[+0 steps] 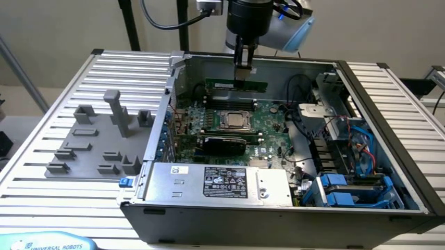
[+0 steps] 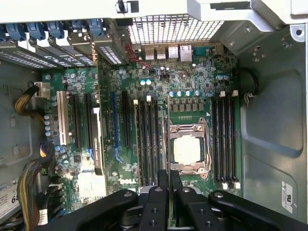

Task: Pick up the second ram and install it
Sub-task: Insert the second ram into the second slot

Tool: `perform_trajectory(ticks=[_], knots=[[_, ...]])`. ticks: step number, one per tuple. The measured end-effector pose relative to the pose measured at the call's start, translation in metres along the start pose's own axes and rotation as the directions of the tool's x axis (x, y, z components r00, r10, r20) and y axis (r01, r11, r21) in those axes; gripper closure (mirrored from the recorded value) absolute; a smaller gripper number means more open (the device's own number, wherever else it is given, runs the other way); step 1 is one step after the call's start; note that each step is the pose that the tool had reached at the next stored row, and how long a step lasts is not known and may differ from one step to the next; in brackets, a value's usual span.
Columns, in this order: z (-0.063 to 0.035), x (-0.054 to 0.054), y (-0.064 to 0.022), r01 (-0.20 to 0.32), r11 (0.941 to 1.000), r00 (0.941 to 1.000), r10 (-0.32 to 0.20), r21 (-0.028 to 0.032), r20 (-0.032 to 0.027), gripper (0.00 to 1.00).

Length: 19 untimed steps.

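Power supply (image 1: pixel 215 182) sat at the near edge of the open computer case (image 1: pixel 278 224), with blue drive trays (image 1: pixel 344 190) to its right. Out on the slatted table (image 1: pixel 396 104), left of the case, was a grey plastic block (image 1: pixel 90 151) with pegs sticking up. Further in lay the green main board (image 1: pixel 271 125), processor socket (image 1: pixel 236 121) about in the middle. At the far end the claw (image 1: pixel 243 76) hung down from above, pinched narrow on the ram stick (image 1: pixel 222 84), gripping it around its middle. Stick was level, running left to right, near the case's back wall and seemingly clear of the board. On the wrist camera the claw (image 2: pixel 168 185) was nearly closed, high over the board.
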<state>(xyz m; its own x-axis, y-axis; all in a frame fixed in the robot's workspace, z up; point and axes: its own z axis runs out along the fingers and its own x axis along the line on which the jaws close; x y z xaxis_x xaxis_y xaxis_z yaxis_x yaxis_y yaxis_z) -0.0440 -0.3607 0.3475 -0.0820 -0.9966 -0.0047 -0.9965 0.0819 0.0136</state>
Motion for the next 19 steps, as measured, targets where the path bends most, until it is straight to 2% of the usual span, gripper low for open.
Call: perform_trajectory(ticks=[6,19], knots=[[0.0105,0.000,0.0000,0.000,1.0000,1.0000,0.000,0.0028,0.0025,0.86],[0.0341,0.003,-0.0003,0.012,0.9999,0.9999,-0.012,0.0028,0.0022,0.86]])
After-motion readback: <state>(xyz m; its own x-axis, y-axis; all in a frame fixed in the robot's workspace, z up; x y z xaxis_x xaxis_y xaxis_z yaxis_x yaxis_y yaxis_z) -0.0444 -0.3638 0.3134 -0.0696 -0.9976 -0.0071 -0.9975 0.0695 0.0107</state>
